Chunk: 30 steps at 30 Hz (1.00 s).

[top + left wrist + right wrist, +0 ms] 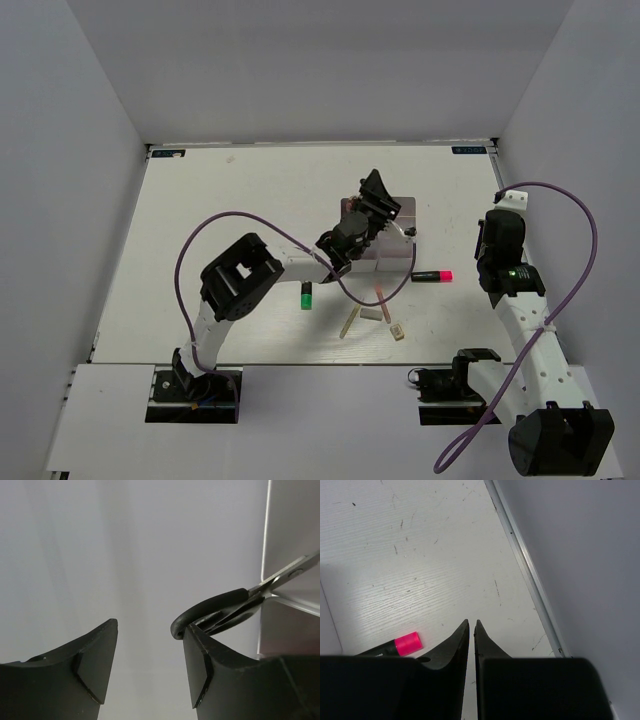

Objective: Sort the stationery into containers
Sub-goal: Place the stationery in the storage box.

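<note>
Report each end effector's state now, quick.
Left end effector: open, gripping nothing; scissors sit just beside it.
Right end effector: shut, empty; black-pink marker lies on the table nearby.

Black-handled scissors (215, 611) are seen touching the tip of the left gripper's (150, 626) finger at the right of the wrist view. The blades point away from it and appear slightly parted. The containers (402, 215), a white translucent block, sit directly under that gripper and are mostly hidden. A black-pink marker (402, 644) lies flat, just left of the right gripper's (472, 622) closed tips. Nearer the bases than the left gripper, a black-green marker (306, 296), pink stick (380, 295), cream stick (349, 322), grey eraser (371, 313) and tan eraser (398, 331) lie flat.
</note>
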Motion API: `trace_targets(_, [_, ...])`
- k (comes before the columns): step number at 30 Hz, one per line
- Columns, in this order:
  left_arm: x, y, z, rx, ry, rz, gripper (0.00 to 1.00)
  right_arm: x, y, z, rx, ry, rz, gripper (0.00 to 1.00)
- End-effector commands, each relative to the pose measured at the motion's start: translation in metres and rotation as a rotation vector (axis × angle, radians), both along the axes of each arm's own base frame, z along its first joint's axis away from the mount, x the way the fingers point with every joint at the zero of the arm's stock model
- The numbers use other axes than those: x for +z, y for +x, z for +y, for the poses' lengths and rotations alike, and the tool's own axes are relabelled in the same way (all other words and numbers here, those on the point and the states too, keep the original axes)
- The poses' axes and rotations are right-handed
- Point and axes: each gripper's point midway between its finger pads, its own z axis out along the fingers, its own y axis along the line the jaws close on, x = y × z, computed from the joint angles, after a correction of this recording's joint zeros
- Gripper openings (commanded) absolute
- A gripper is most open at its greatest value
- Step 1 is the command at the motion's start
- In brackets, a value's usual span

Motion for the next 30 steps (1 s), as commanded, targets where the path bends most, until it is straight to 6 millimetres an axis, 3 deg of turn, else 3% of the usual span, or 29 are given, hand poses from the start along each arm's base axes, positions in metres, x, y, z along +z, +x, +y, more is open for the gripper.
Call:
trace_targets(1, [0.017, -0.009, -0.001, -0.011, -0.044, -0.026, 0.66, 0.012, 0.005, -0.003, -0.017, -0.003, -0.063, 0.11])
trace_targets(22, [0.025, -0.026, -0.012, -0.046, -0.054, -0.049, 0.73, 0.015, 0.005, -0.004, -0.021, -0.003, -0.078, 0.11])
trace_targets(25, [0.035, -0.028, -0.014, -0.051, -0.068, -0.068, 0.73, 0.014, 0.005, -0.003, -0.02, -0.002, -0.075, 0.11])
trace_targets(30, [0.068, -0.03, -0.011, -0.047, -0.125, -0.117, 0.72, 0.013, 0.005, -0.002, -0.013, 0.001, -0.075, 0.11])
